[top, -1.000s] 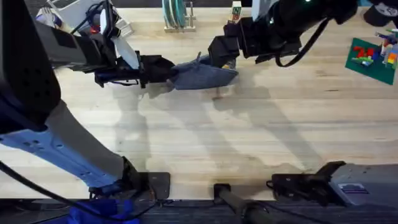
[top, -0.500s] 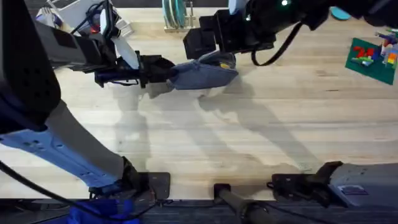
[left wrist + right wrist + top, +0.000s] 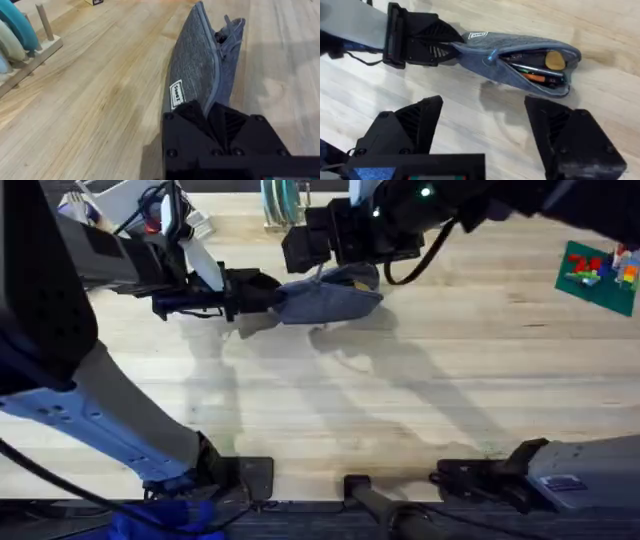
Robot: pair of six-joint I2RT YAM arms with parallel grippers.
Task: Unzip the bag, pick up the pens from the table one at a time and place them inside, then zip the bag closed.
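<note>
At the far middle of the light wooden tabletop (image 3: 400, 390) lies the oblong blue-grey fabric pouch (image 3: 330, 298), unzipped, an orange pen (image 3: 536, 78) and a darker one inside. The left gripper (image 3: 216, 116) clenches its near end. The right gripper (image 3: 482, 127), jaws released and empty, has swung leftward above it, so zipping shut likely follows.
</note>
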